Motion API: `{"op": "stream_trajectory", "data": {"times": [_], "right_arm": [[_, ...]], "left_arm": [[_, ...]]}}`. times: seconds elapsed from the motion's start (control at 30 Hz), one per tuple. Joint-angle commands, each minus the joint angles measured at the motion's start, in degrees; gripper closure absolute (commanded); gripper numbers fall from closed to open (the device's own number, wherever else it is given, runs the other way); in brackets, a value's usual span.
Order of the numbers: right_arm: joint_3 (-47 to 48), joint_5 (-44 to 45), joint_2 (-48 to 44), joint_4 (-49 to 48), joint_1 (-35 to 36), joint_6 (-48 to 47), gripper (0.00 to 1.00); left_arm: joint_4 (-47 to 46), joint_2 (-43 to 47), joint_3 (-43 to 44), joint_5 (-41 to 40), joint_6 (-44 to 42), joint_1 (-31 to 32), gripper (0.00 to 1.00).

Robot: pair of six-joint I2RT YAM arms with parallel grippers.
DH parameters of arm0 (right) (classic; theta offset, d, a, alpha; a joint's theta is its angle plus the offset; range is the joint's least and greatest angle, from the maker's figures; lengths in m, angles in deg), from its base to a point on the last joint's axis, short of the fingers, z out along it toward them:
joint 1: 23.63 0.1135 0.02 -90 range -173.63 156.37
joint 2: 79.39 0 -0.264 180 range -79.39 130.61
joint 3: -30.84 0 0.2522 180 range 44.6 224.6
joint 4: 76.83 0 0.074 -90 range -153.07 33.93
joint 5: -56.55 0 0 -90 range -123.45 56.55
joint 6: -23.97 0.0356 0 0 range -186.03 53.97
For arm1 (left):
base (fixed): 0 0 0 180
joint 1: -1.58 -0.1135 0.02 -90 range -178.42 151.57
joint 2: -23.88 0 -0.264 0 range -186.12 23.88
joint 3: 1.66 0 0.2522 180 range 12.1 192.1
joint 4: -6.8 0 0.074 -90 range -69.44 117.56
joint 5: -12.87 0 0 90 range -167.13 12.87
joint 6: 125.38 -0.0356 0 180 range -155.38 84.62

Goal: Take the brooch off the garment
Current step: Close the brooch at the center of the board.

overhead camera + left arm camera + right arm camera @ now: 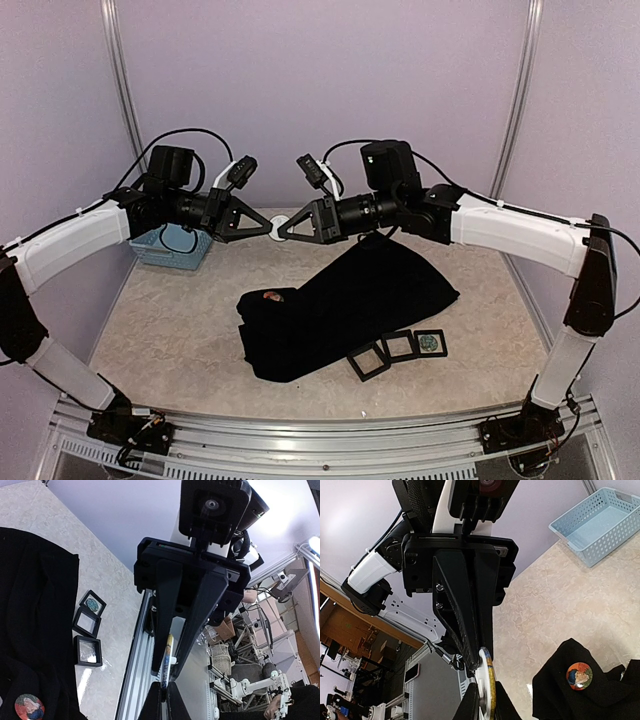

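Above the table my two grippers meet tip to tip with a round brooch (272,224) between them. In the left wrist view the left gripper (163,687) is shut on the rim of this brooch (168,652), seen edge-on with a blue and yellow face. In the right wrist view the right gripper (487,685) has a finger pressed on each side of the brooch (486,662). The black garment (350,305) lies crumpled on the table below. A second round brooch (271,295) with a red picture sits on its left end.
A light-blue basket (172,245) stands at the back left, behind the left arm. Three small black square frames (400,348) lie in a row at the garment's near right edge. Purple walls close in the back and sides.
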Motion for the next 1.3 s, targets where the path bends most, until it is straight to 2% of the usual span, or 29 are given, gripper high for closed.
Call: {"op": "stream_trajectory", "data": {"times": [0.0,0.37,0.8,1.27], "right_arm": [[1.4,3.7,2.1,3.2,0.3,-0.2,0.92],[4.0,4.3,4.7,7.7,0.0,0.6,0.95],[7.2,2.5,7.3,10.9,0.0,-0.1,0.9],[8.0,9.2,7.5,16.2,-0.8,1.5,0.94]], "left_arm": [[1.9,0.6,1.7,1.0,-0.5,0.6,1.0],[2.5,0.6,1.9,0.9,-1.0,0.8,1.0],[2.8,0.6,2.0,0.6,-1.2,0.9,1.0],[3.4,0.9,1.9,0.0,-1.5,1.0,1.0]]}}
